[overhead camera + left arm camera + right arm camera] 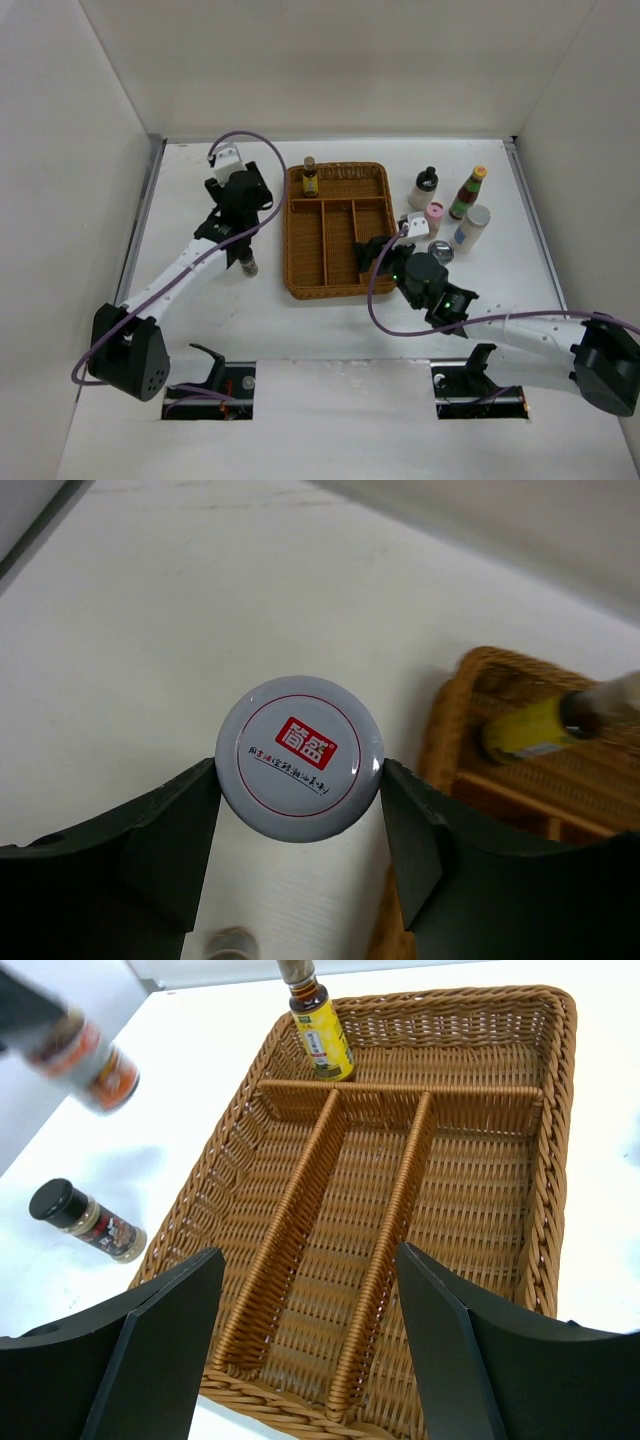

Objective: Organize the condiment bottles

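I had only the yellow-label bottle (pixel 310 180) in the wicker tray (pixel 296 255), at its 11 o'clock corner, while my left fingers (pixel 190 820) gripped the silver-lidded shaker (pixel 298 755) above the bench (pixel 330 330) at the tray's 9 o'clock, my right fingers (pixel 160 1340) hung wide and empty, and the black-capped shaker (pixel 249 265), pink-lidded jar (pixel 434 217) and sauce bottle (pixel 467 193) were not yet in.

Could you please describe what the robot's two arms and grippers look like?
The left arm and right arm have white links, black joints and a purple cable each. Green lights dot the right one. The fingers are dark and wedge-shaped.
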